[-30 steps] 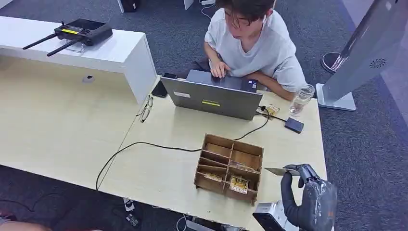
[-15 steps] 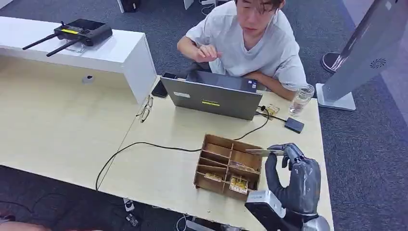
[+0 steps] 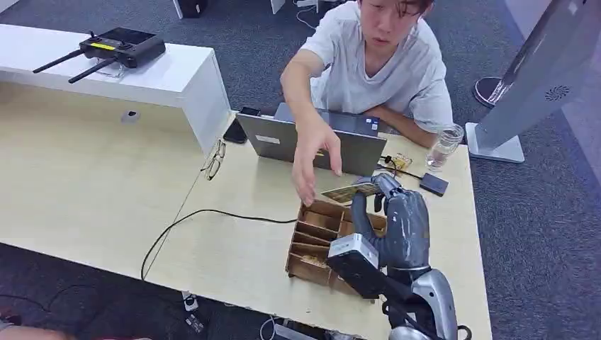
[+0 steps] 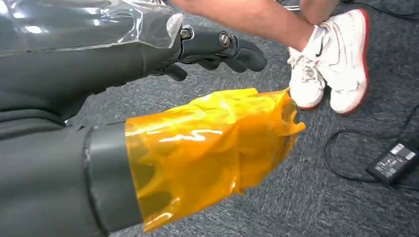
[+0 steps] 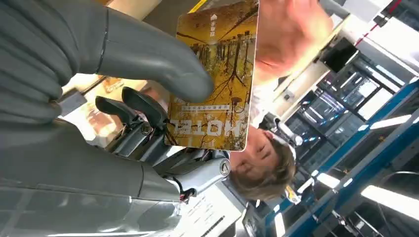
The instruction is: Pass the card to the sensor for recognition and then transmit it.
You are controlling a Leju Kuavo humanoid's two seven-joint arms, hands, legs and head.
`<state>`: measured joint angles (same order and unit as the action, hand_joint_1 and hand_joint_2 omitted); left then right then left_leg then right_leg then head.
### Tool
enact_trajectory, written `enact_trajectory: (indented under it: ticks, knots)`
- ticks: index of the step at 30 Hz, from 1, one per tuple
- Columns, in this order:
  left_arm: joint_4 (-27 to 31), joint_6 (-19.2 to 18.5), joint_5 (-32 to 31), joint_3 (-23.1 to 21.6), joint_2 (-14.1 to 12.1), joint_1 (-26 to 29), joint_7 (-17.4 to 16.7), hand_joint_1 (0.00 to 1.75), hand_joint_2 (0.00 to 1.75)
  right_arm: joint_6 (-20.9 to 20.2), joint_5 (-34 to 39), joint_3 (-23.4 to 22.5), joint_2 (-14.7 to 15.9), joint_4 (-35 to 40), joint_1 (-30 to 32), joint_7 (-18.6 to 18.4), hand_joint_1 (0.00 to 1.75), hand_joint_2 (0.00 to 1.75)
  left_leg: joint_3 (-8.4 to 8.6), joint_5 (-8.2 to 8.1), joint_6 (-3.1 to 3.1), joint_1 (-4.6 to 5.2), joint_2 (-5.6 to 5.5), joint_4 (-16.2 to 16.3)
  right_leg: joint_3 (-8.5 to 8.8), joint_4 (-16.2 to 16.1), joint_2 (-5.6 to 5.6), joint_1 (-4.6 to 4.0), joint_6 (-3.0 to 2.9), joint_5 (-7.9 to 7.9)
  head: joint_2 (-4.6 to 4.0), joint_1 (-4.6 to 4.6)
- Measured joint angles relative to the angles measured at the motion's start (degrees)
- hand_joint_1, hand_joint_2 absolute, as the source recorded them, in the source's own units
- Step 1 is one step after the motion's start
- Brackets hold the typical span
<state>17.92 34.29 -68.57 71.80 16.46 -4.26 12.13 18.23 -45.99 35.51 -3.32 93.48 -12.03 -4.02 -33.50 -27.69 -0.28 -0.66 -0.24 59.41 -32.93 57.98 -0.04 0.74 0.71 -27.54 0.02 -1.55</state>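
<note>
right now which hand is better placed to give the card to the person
Right. The right hand already pinches the card beside the person's hand; the left hand hangs low over the floor.

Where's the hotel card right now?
In the head view the card is pinched in the right hand, above the wooden box, just short of the person's reaching hand.

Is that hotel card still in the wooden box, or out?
Out: the right hand pinches the hotel card above the wooden box, near the person's hand.
</note>
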Motion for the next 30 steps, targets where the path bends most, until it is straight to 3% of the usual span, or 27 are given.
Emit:
enact_trajectory:
  ticks: [8,9,10,11,24,30]
  knots:
    - [-0.53,0.02,-0.04,-0.3,-0.33,-0.03,-0.13,0.0,0.0,-0.83,0.9,1.84,-1.97,-2.45,-2.11,-0.18,1.75,1.75,-0.01,0.0,0.0,0.0,0.0,0.0,-0.01,0.0,0.0,0.0,0.0,-0.01,0.0,0.02]
    - [-0.59,0.02,-0.02,-0.31,-0.35,-0.02,-0.15,0.0,0.0,-0.92,1.07,2.04,-2.12,-2.71,-2.34,-0.11,1.47,1.75,-0.01,0.0,0.0,0.0,0.0,0.0,-0.01,0.0,0.0,0.0,0.0,-0.01,0.0,0.0]
    - [-0.61,0.02,-0.02,-0.31,-0.37,-0.03,-0.2,0.0,0.0,-1.03,1.2,2.12,-2.25,-2.93,-2.51,-0.07,0.52,1.75,-0.01,0.0,0.0,0.0,0.0,0.0,-0.01,0.0,0.0,0.0,0.0,0.0,0.0,0.0]
    - [-0.7,0.02,-0.02,-0.33,-0.39,-0.04,-0.22,0.0,0.0,-1.07,1.4,2.25,-2.41,-3.17,-2.66,0.02,0.0,1.75,-0.01,0.0,0.0,0.0,0.0,0.0,-0.01,0.0,0.0,0.0,0.0,0.0,0.0,0.0]
    - [-0.96,0.04,0.44,-0.37,-0.79,-0.04,-0.22,0.0,0.0,-1.03,2.01,4.07,-2.89,-4.22,-3.58,0.96,0.0,1.75,0.0,0.0,0.0,0.0,0.0,0.0,-0.02,0.0,0.0,0.0,0.0,0.0,0.0,0.02]
    - [-1.03,-0.04,1.4,-0.35,-0.79,0.02,-0.2,0.0,0.0,-0.99,0.3,4.55,-1.38,-2.8,-2.03,1.46,0.0,1.75,-0.01,0.0,0.0,0.0,0.0,0.0,-0.03,-0.01,0.0,0.0,0.0,0.0,0.0,0.0]
